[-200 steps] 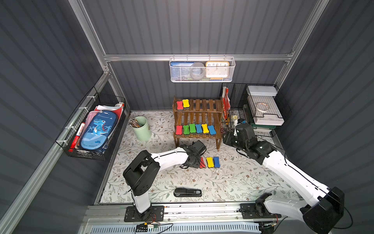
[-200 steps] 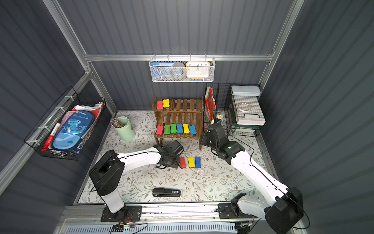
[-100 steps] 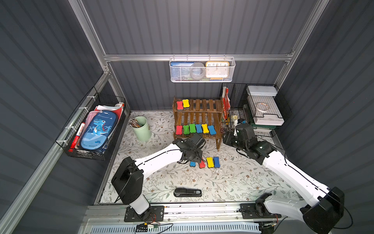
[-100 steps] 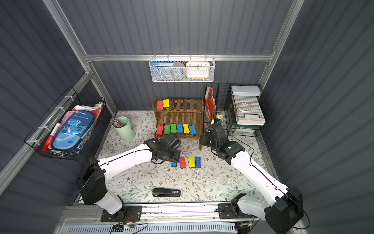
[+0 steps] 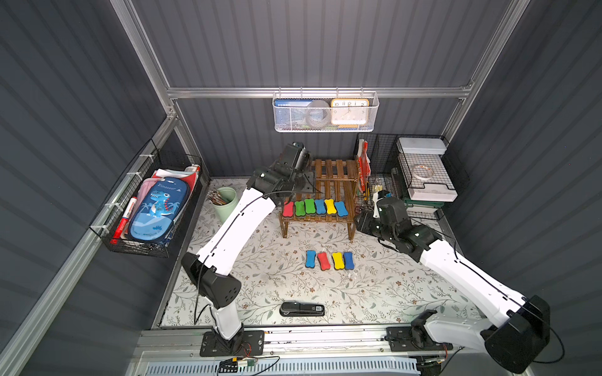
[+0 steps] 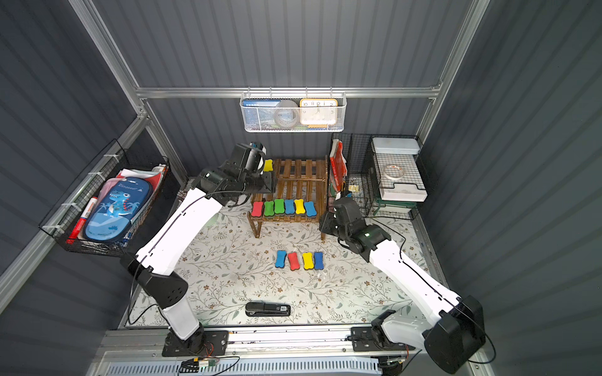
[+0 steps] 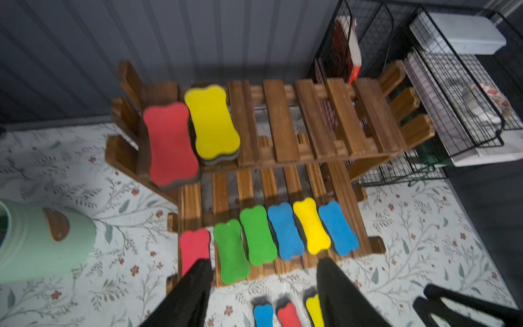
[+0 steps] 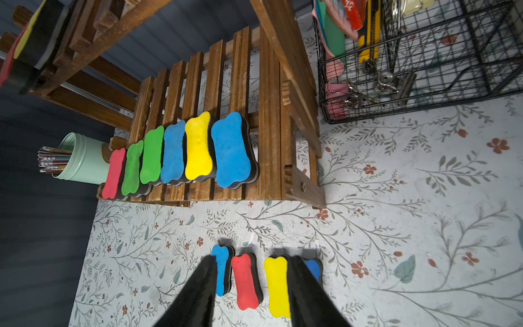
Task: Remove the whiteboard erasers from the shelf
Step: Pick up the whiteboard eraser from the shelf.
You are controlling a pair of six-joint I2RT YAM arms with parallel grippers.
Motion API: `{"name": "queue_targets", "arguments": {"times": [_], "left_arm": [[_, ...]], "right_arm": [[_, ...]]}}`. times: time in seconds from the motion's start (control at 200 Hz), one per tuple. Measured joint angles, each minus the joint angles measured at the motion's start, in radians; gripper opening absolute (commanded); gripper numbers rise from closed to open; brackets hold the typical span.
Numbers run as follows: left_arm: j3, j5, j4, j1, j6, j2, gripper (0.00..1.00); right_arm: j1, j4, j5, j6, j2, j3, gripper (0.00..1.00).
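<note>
The brown slatted shelf point(image 5: 335, 169) point(image 6: 299, 172) stands at the back. Its lower tier carries several whiteboard erasers point(image 5: 314, 207) point(image 8: 198, 147) in a row. On the upper tier's left end lie a red eraser point(image 7: 169, 144) and a yellow one point(image 7: 212, 124) point(image 6: 268, 165). Several more erasers point(image 5: 329, 260) point(image 6: 299, 260) lie side by side on the table in front. My left gripper point(image 7: 263, 262) point(image 6: 268, 185) hangs open and empty above the shelf's left end. My right gripper point(image 8: 254, 259) point(image 5: 361, 224) is open and empty, held well above the table by the shelf's right front side.
A mint cup of pencils point(image 5: 224, 201) stands left of the shelf. A black stapler point(image 5: 302, 309) lies near the front edge. The black wire-grid organizer point(image 5: 407, 169) fills the back right corner. A white mesh basket point(image 5: 325, 112) hangs on the back wall, a black wire basket point(image 5: 153, 208) on the left wall.
My left gripper opened at the table row, where a blue eraser now lies at the left end. It then rose and swung back over the shelf. The right arm stayed still.
</note>
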Motion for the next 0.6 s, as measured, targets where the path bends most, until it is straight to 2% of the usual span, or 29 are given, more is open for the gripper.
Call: {"name": "queue_targets", "arguments": {"times": [0.1,0.205,0.365,0.6], "left_arm": [[0.120,-0.038,-0.031,0.029,0.032,0.094,0.64],[0.183,-0.075,-0.041,0.050,0.068,0.170,0.64],[0.208,-0.093,-0.033,0.053,0.108,0.229,0.64],[0.221,-0.097,-0.008,0.050,0.122,0.240,0.64]], "right_arm": [[0.000,0.000,0.000,-0.004,0.012,0.002,0.45],[0.000,-0.001,0.000,-0.005,0.019,0.004,0.45],[0.000,-0.001,0.001,-0.011,0.035,0.015,0.45],[0.000,-0.002,0.010,-0.015,0.040,0.025,0.45]]}}
